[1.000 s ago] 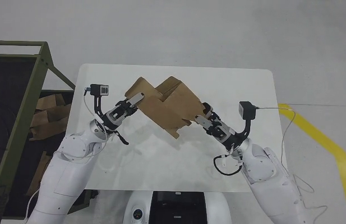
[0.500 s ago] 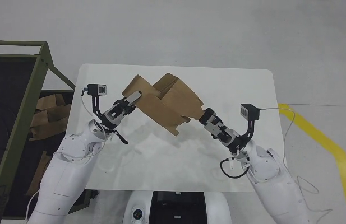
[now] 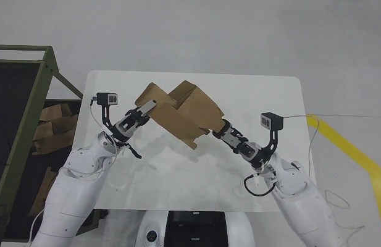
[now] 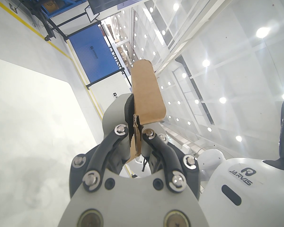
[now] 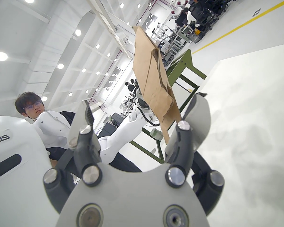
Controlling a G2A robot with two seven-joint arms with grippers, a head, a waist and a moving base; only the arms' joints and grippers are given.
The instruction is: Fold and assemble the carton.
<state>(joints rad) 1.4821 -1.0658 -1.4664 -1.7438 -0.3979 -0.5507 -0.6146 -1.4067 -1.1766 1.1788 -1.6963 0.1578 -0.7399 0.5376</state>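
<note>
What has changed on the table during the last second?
The right gripper drew back a little from the carton, then came close to its edge again, open. The left gripper stayed shut on the carton's flap; the carton hardly moved.

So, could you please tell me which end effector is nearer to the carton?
Left. The left end effector is clamped on the carton; the right end effector is open, just beside its opposite corner.

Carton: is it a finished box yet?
Not yet. The carton is only partly folded: panels zigzag at angles, no closed box shape; the left gripper pinches one flap.
</note>
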